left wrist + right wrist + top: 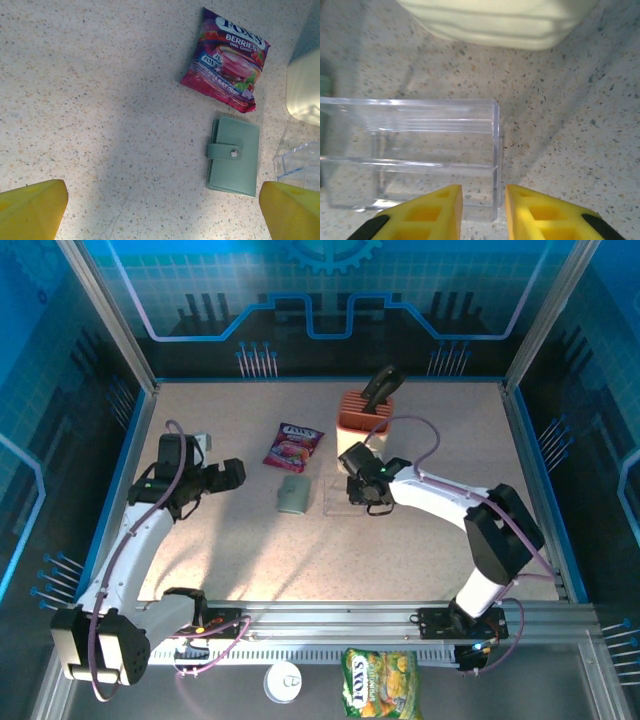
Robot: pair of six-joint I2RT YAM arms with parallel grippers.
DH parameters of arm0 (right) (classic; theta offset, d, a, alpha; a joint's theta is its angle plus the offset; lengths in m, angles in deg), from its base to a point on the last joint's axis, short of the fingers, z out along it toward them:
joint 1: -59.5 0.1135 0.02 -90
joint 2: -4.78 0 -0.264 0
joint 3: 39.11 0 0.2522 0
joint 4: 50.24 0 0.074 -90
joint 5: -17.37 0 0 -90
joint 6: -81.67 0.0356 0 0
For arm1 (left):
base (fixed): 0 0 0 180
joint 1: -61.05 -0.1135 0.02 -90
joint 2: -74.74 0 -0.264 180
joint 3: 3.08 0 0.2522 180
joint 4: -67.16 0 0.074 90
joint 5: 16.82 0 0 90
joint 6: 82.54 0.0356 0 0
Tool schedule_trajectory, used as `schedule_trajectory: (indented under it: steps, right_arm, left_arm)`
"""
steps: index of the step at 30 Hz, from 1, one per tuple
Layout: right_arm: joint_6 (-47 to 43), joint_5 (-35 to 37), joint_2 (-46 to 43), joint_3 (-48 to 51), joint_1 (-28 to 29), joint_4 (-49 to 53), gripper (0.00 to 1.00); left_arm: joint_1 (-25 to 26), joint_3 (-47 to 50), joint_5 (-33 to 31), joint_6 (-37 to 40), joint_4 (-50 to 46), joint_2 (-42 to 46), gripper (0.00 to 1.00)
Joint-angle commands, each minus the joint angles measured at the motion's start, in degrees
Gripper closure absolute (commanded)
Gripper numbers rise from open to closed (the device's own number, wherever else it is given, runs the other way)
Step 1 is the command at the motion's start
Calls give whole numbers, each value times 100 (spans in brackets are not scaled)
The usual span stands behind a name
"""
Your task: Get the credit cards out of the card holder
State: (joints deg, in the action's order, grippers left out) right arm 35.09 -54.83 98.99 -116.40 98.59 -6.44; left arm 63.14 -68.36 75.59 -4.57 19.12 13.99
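Grey-green card holder (234,156), snap tab shut, flat on bench (100,100); berry sweets packet (225,57) and clear plastic box (410,155) beside it. Left gripper (162,195): fingers wide apart, empty. Right gripper (483,200): fingers slightly apart, astride box wall.

We see the table (90,75) as a matt, speckled, stone-like top. The card holder (235,162) looks like smooth, matt, leather-like stuff, with 1 shiny metal snap (234,154). The snack packet (225,55) is glossy, crinkled foil. The clear box (420,145) is hard, glossy, see-through plastic. The right gripper (483,212) is matt yellow plastic, and the slotted block (495,20) is smooth with a faint sheen.
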Motion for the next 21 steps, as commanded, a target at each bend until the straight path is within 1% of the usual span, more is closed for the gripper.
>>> schedule_trajectory:
  steps: [1,5,7,11,13,16,21]
  right_arm:
    - [-26,85,-545,112,61,132,69]
    - [-134,-104,-968,249,47,155,64]
    - [-275,-388,-1168,356,20,72,59]
    - [-428,-934,-1584,666,-91,-144,53]
    - [-431,-1043,-1777,821,-153,-165,52]
    - [-439,-1121,-2006,1009,-247,-110,51]
    - [-448,-1173,-2415,1431,-408,38,48]
  left_arm:
    - [191,-30,276,35,-196,-102,2]
    - [476,-62,551,-440,-152,-349,3]
    - [657,-195,695,-650,-255,-650,4]
    - [1153,-520,736,-896,-373,-1279,6]
    - [1423,-618,651,-963,-256,-1543,6]
    - [1704,-816,759,-1021,-114,-1949,5]
    - [2066,-1439,643,-989,-368,-2810,9]
